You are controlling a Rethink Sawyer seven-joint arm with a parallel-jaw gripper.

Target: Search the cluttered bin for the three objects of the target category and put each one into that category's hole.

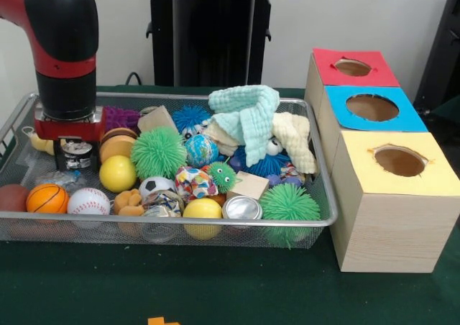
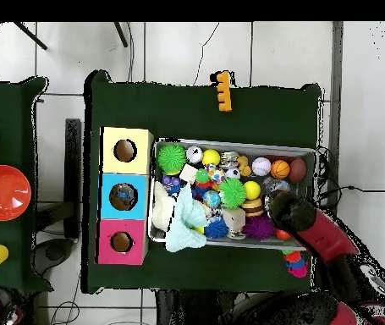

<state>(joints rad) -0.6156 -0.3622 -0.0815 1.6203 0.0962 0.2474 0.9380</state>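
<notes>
A wire mesh bin holds a heap of toys. Among them are an orange mini basketball, a baseball, a yellow ball, a small soccer ball, a green spiky ball and a mint cloth. My gripper is down inside the bin's left end, just behind the basketball and baseball. Beside the bin stand three boxes with round holes: red, blue and yellow. In the overhead view the arm covers the gripper.
A metal tin, a second green spiky ball, a wooden block and a cream cloth crowd the bin's right half. An orange piece lies on the green table outside the bin. A red bowl sits on a side table.
</notes>
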